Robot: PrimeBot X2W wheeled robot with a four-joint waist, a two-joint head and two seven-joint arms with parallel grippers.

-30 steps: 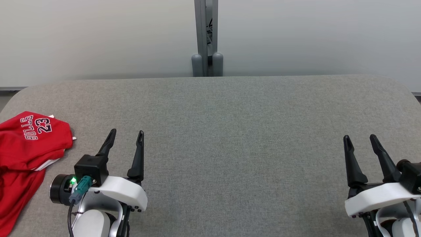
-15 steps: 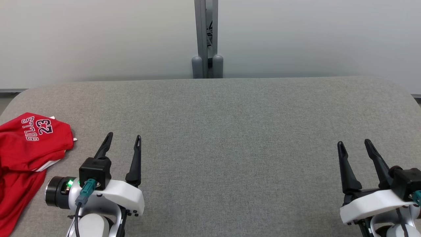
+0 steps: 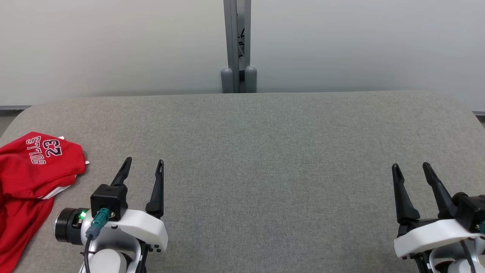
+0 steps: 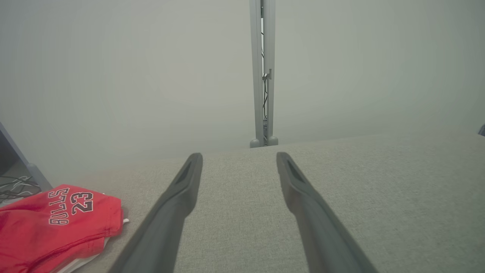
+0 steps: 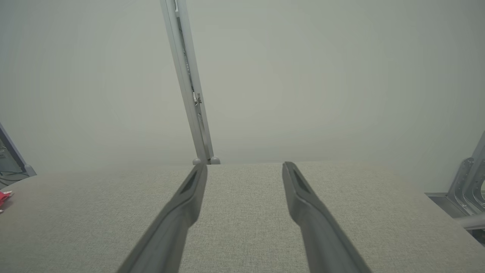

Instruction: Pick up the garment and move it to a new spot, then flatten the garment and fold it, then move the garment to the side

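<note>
Garment (image 3: 34, 170): red jersey, crumpled in a heap at the far left end of the table (image 3: 265, 151), partly cut off by the lower-left edge of the head view. The "BULLS 23" print faces up and reads sideways from the robot's side. A bit of white trim shows along its right edge. Not flattened, not folded

Left gripper (image 3: 144, 160): near the front edge, just right of the garment and not touching it. Fingers are spread wide with nothing between them, pointing at the back wall (image 3: 113, 45)

Right gripper (image 3: 410, 165): far right end of the table, well apart from the garment. Same pose, fingers wide apart and empty

Surface: grey woven fabric top, flat and even, with rounded back corners. Both grippers sit over plain fabric

Room: pale matte wall panels run right behind the table. They meet at a grey metal post (image 3: 238, 38) at the middle of the back edge. Two rounded grey caps (image 3: 226, 77) sit at its foot, and wiring shows in its slot. In the left wrist view, dark cables (image 4: 15, 185) lie past the table's left end, beside a slanted grey strut. In the right wrist view, a grey metal bracket (image 5: 468, 182) stands past the right end
</note>
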